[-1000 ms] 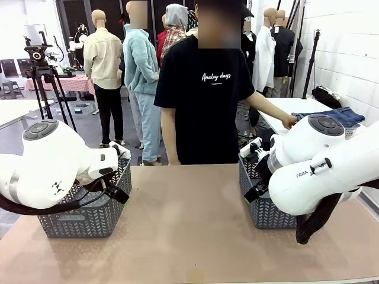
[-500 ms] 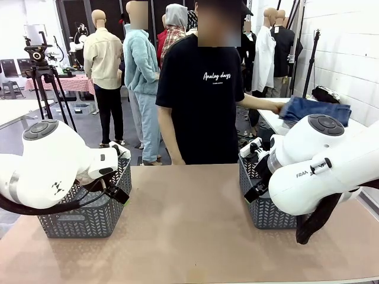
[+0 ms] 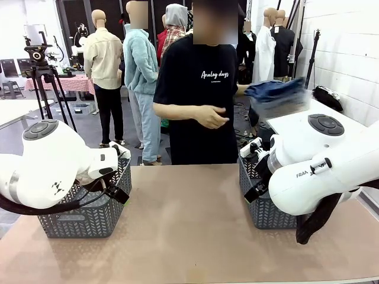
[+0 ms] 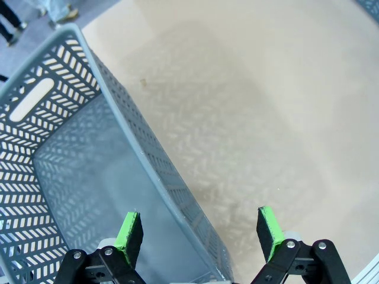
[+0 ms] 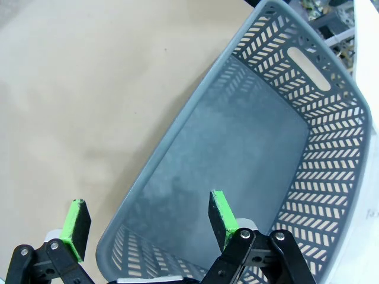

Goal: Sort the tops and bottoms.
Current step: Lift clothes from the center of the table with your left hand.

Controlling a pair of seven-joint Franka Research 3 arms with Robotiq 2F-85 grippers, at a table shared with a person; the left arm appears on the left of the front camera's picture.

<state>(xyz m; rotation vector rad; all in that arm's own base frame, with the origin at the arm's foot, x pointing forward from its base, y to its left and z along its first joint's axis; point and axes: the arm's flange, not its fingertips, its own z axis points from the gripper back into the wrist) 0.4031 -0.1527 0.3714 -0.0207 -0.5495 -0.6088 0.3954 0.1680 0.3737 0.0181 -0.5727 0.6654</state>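
Jaws on both grippers stand wide and grasp nothing. The left gripper [image 4: 198, 232] hangs over the long wall of the left basket [image 4: 121, 118], with one green pad above the basket's bare floor and the other above the tan table [image 4: 266, 106]. The right gripper [image 5: 148, 220] straddles the wall of the right basket [image 5: 195, 112] likewise. Across the table at twelve o'clock, a person holds a dark blue denim piece [image 3: 275, 94] aloft toward two o'clock (it is blurred), with the other hand [image 3: 213, 116] at chest height.
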